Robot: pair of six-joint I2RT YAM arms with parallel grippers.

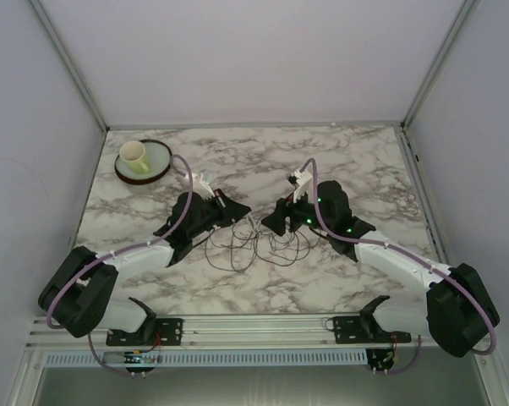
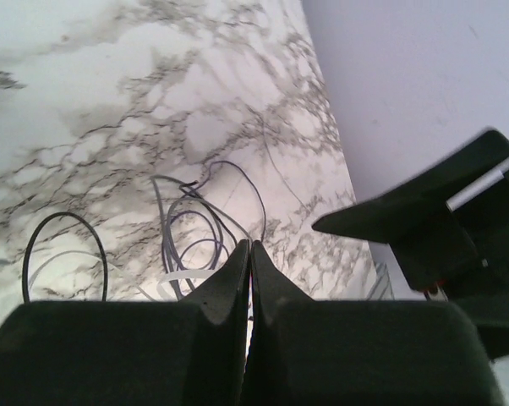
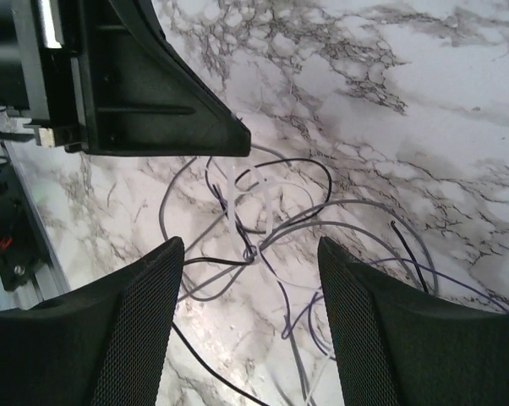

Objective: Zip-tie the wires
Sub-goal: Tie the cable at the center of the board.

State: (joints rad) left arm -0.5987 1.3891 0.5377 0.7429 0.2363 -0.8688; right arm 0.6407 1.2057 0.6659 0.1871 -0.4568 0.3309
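The wires (image 1: 254, 248) lie mid worktop (image 1: 364, 161), well clear of every edge; left jaws pressed together, right jaws spread above them.

This looks like a lab test cell to me: plain pale wall panels (image 1: 238, 59) on aluminium posts (image 1: 68, 63) rise beyond and beside my left gripper (image 1: 240, 211) and right gripper (image 1: 271, 222), a marble-patterned table (image 1: 364, 161) lies beneath them, an aluminium mounting rail (image 1: 254, 326) behind.
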